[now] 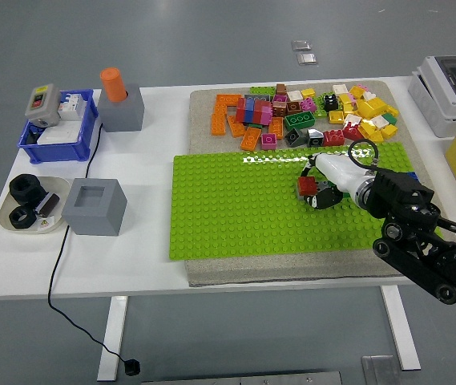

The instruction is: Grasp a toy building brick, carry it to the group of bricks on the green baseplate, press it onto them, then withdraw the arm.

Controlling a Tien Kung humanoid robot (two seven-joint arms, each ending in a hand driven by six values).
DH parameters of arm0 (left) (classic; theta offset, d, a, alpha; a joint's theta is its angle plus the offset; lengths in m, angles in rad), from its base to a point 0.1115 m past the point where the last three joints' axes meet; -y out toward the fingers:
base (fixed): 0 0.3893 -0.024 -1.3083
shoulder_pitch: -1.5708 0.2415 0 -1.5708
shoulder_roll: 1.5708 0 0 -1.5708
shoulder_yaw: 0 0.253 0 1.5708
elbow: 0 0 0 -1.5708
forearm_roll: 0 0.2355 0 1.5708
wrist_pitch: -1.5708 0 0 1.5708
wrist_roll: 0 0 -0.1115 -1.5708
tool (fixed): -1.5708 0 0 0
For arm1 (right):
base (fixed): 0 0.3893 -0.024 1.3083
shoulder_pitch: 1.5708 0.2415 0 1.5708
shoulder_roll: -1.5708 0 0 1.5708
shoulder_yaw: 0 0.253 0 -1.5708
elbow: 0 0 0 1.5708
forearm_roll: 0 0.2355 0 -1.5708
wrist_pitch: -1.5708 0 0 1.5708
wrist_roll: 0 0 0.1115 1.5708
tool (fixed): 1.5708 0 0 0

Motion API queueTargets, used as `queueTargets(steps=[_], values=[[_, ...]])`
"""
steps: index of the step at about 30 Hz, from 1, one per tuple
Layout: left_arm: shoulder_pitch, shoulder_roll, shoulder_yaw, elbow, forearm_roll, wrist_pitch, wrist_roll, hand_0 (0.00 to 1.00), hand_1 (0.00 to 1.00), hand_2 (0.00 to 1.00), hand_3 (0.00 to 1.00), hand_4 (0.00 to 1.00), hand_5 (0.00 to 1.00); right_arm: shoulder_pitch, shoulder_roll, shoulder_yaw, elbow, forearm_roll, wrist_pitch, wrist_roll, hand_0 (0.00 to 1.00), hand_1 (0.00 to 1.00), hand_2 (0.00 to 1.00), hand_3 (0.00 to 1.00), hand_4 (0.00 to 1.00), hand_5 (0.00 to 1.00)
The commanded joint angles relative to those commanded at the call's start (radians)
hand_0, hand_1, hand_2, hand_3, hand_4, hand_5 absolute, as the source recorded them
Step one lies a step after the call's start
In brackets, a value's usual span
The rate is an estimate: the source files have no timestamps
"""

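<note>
1. basically right hand [329, 183] down on the green baseplate [236, 208], fingers curled beside a red brick [307, 186].
2. brick sitting just left of the fingertips, low over the studs.
3. left hand nowhere in view.
</note>
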Motion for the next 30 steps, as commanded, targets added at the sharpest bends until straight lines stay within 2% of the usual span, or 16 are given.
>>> queueTargets(steps=[11,12,17,18,24,30], values=[[-0.001,0.000,0.003,0.000,-0.002,-0.001,-0.001,0.595,0.614,0.540,0.595,0.743,0.190,0.006,0.003,0.008,-0.006,-0.001,-0.004,0.006,0.986,0.959,0.966,0.664,0.726,0.180],[-0.001,0.000,0.002,0.000,-0.002,-0.002,-0.002,0.595,0.614,0.540,0.595,0.742,0.189,0.007,0.002,0.009,-0.003,-0.001,-0.004,0.006,0.982,0.958,0.966,0.664,0.756,0.197],[-0.001,0.000,0.004,0.000,-0.006,-0.005,-0.006,0.595,0.614,0.540,0.595,0.742,0.189,0.009,-0.002,0.010,0.019,0.015,-0.004,0.010,0.982,0.958,0.966,0.664,0.756,0.197],[-0.001,-0.001,0.005,0.000,-0.007,-0.006,-0.008,0.595,0.615,0.539,0.595,0.737,0.185,0.009,-0.002,0.010,0.024,0.020,-0.003,0.011,0.983,0.959,0.967,0.673,0.842,0.224],[0.000,-0.001,0.007,0.000,-0.011,-0.010,-0.013,0.595,0.614,0.539,0.593,0.737,0.185,0.007,-0.007,0.016,0.039,0.026,-0.003,0.013,0.983,0.960,0.967,0.694,0.835,0.212],[0.001,-0.002,0.006,0.000,-0.014,-0.009,-0.014,0.595,0.615,0.539,0.593,0.738,0.187,-0.011,-0.055,0.054,0.138,0.049,-0.009,0.011,0.988,0.961,0.966,0.678,0.826,0.227]])
